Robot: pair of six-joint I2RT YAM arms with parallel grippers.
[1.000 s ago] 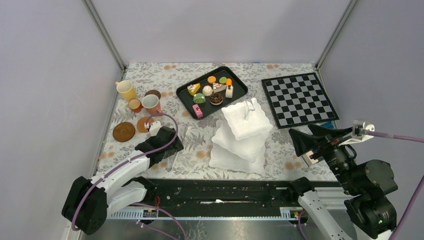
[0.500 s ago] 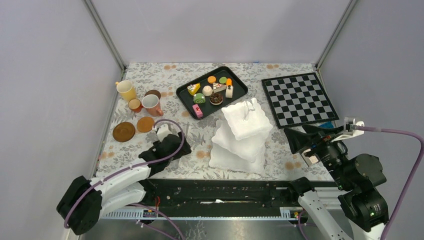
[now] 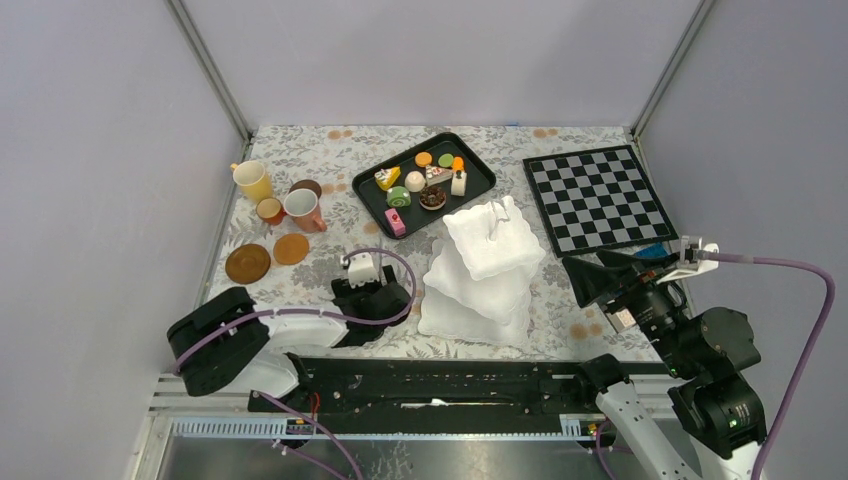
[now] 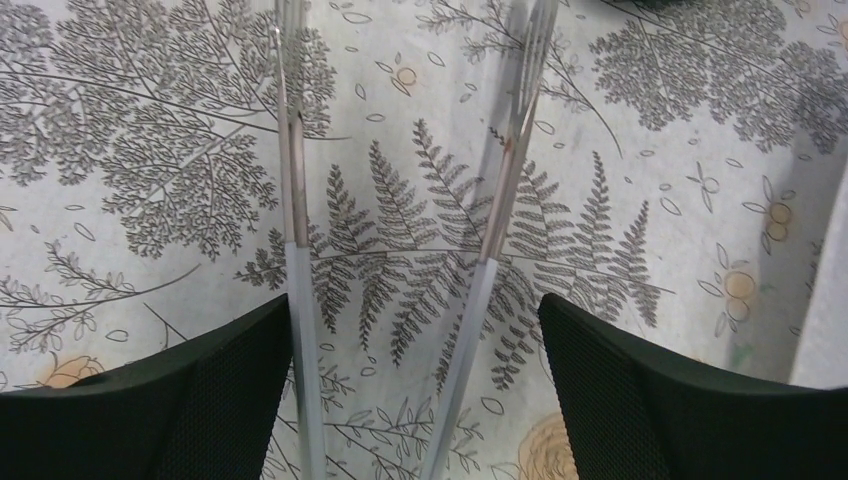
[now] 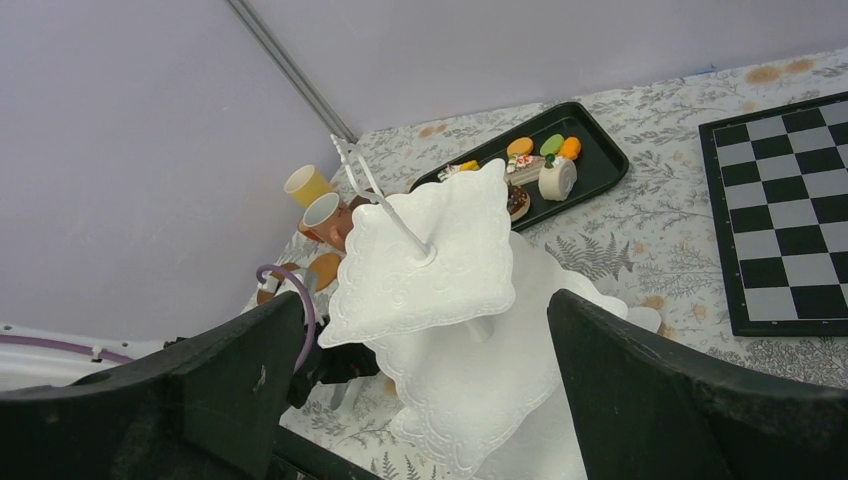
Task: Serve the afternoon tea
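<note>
Low over the table [image 3: 330,160] beside the white stand [image 3: 492,245]: straddling silver tongs [image 4: 295,200] with wide-spread left gripper [image 4: 415,305] | holding right gripper [image 5: 425,298] agape, gripping nothing | showing cakes [image 3: 415,180] sitting on black tray [image 3: 362,190] behind.

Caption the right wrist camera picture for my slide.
Right gripper open before the white three-tier stand, cakes on the black tray behind.

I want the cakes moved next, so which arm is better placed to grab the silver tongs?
Left. The left pincer sits low and open with the tongs lying between its jaws. The right pincer hangs raised near the chessboard, beyond the white stand from the tongs.
</note>
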